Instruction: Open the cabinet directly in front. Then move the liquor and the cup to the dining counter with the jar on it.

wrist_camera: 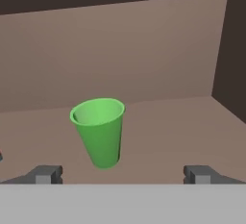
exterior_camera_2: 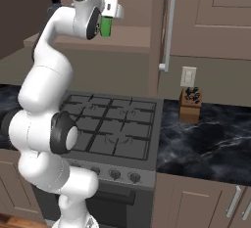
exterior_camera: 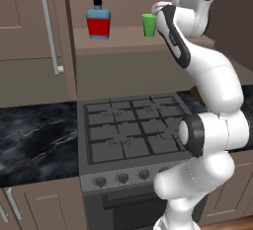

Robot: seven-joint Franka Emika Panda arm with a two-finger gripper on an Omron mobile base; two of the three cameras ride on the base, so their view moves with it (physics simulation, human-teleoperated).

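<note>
A: What stands on the open cabinet (exterior_camera: 29, 31) shelf?
B: The liquor (exterior_camera: 98, 22) at left, the cup (wrist_camera: 99, 130) well to its right, both upright.
A: And the hand (wrist_camera: 122, 174)?
B: Spread wide, holding nothing. From its own camera the cup stands just ahead, between the fingertips (wrist_camera: 45, 174) but nearer the left one, untouched.

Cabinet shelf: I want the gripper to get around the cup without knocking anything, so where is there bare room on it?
The shelf is bare right of the cup, up to the cabinet's side wall, and behind it to the back panel. Between the cup and the liquor lies another bare stretch. The open gripper faces the cup; nothing crowds it.
</note>
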